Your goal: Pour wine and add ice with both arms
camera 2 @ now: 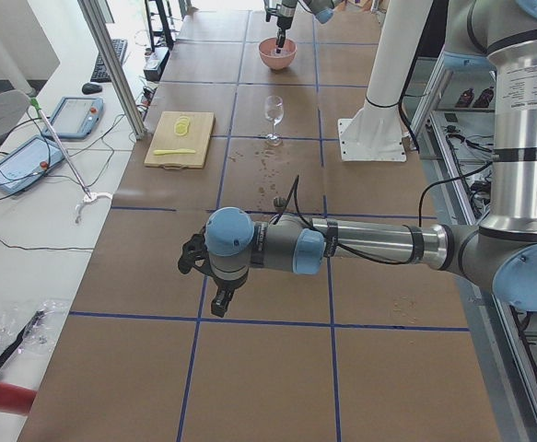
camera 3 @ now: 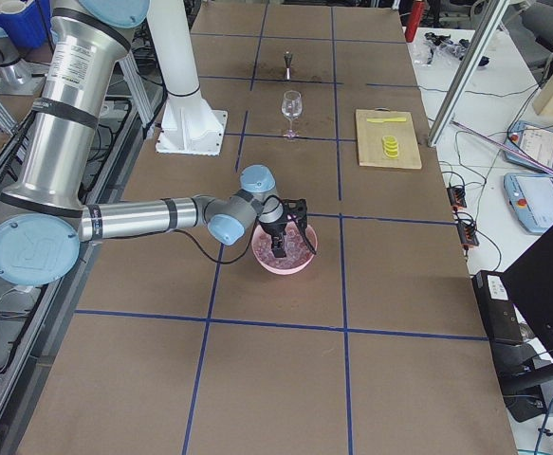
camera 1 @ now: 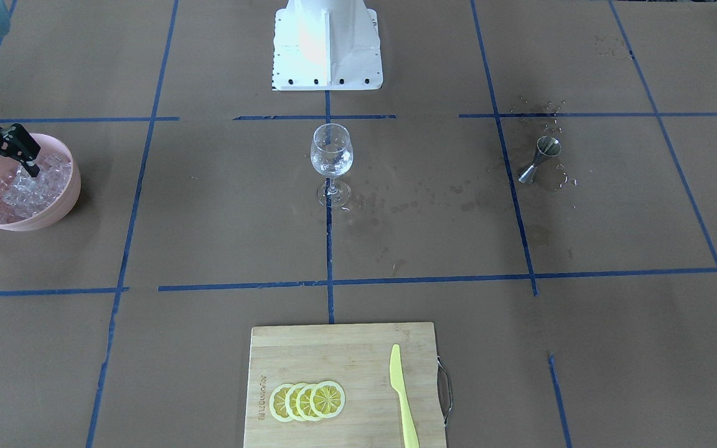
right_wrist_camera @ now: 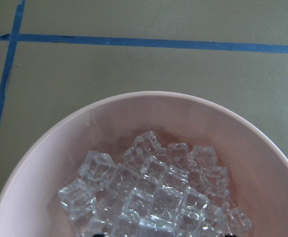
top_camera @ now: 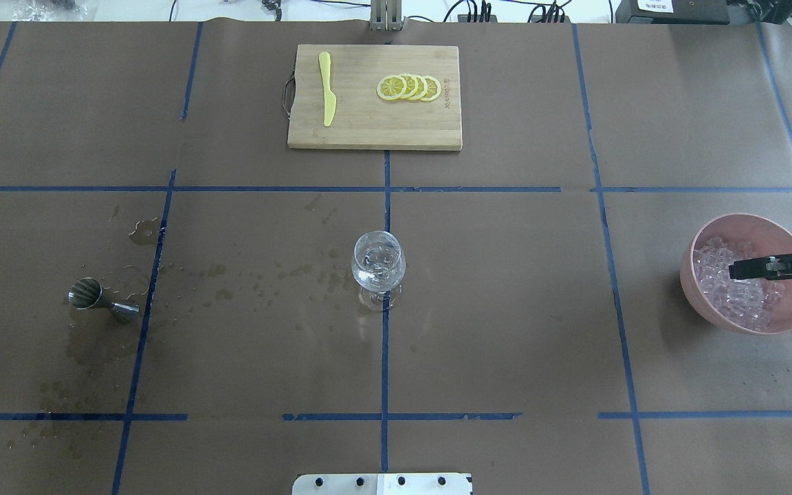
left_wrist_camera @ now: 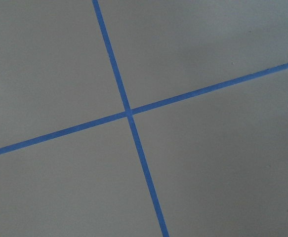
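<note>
While my right gripper (camera 1: pixel 7 171) hangs over the pink bowl (camera 1: pixel 53 214) at my far right of the table, its two fingers stand well spread, their tips just above the ice (camera 1: pixel 32 183). From the front the far finger seems close to the cubes; I cannot tell whether any cube sits between the pads, since my own wrist view shows only the heap and the bowl's rim. The ice lies wholly inside that bowl, piled as small clear cubes.

My left gripper (camera 2: pixel 220 302) points down over bare brown paper at the other end of the table, well apart from everything; its fingers are fully open. Its wrist camera sees nothing but a cross of blue tape.

Further out, the wine glass (camera 1: pixel 332 155) stands upright at the table's middle, on a tape line, with some clear liquid in its cup. A metal jigger (camera 1: pixel 539 160) lies on its side among wet spots toward my left. Across from me a wooden cutting board (camera 1: pixel 333 348) carries overlapping lemon slices (camera 1: pixel 307 400) and a yellow knife (camera 1: pixel 403 398).
</note>
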You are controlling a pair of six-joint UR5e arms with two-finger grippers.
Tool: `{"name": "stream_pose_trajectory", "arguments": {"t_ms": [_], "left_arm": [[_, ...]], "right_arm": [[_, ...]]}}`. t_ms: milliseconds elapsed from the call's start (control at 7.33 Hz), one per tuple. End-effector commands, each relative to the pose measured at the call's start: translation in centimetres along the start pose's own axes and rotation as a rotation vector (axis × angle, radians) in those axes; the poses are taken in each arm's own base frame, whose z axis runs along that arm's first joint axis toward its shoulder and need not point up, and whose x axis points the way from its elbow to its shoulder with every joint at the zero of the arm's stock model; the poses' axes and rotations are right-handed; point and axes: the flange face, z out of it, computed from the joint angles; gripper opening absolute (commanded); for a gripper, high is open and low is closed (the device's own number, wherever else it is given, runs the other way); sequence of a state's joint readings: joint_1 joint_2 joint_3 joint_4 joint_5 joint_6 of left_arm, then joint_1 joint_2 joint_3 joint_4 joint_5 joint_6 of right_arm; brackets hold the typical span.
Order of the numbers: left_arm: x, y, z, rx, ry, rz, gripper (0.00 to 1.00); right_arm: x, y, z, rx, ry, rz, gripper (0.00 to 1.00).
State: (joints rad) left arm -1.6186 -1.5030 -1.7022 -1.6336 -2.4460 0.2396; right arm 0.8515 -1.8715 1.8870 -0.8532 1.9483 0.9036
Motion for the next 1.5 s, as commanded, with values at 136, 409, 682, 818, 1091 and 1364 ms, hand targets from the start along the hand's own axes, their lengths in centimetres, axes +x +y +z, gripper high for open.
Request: {"name": "stream_pose_trajectory", "arguments": {"t_ms": [136,409,682,818,1091,1364], "left_arm": [[-0.1,0.2,0.1,-0.002,0.000,0.000,1.00],[-0.1,0.2,0.1,-0.002,0.001,0.000,1.00],[-0.1,0.3,0.2,-0.003,0.002,0.000,1.00],[-0.1,0.3,0.2,-0.003,0.002,0.002,1.00],[-0.1,0.4,0.2,-0.005,0.002,0.000,1.00],[-0.6,0.7,0.7,-0.018,0.001,-0.011,1.00]], "right_arm": [[-0.3,0.3,0.4,-0.005,0.001,-0.010,0.27],[-0.4,0.2,0.1,0.001,-0.003,-0.016,0.00],[-1.2,-0.1,-1.0,0.016,-0.020,-0.027,0.00],[-2.1,-0.7,-2.5,0.037,-0.040,-0.031,0.00],[-3.6,-2.7,-7.5,0.078,-0.083,-0.004,0.00],[-9.3,-6.6,-11.2,0.080,-0.090,0.008,0.00]]}}
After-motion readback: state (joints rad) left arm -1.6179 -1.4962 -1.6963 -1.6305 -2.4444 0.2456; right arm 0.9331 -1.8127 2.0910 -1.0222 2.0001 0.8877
